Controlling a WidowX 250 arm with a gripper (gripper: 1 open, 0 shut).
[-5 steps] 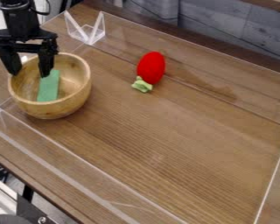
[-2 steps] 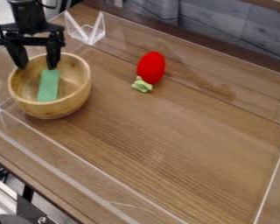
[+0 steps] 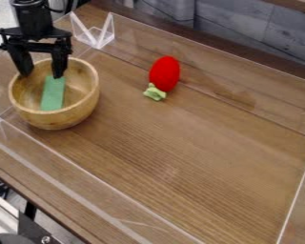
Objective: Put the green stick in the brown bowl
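Observation:
The green stick (image 3: 52,92) lies flat inside the brown bowl (image 3: 66,112), which stands at the left of the wooden table. My black gripper (image 3: 39,63) hangs pointing down over the bowl's far rim, its fingers spread open with nothing between them. The stick sits just below and in front of the fingertips, apart from them.
A red strawberry-shaped toy (image 3: 163,75) with green leaves lies right of the bowl. Clear plastic walls (image 3: 91,32) run around the table's edges. Bare wooden tabletop (image 3: 193,162) stretches to the right and front.
The gripper has lifted a little and drawn back toward the bowl's far rim, staying open. The green stick rests in the bowl throughout.

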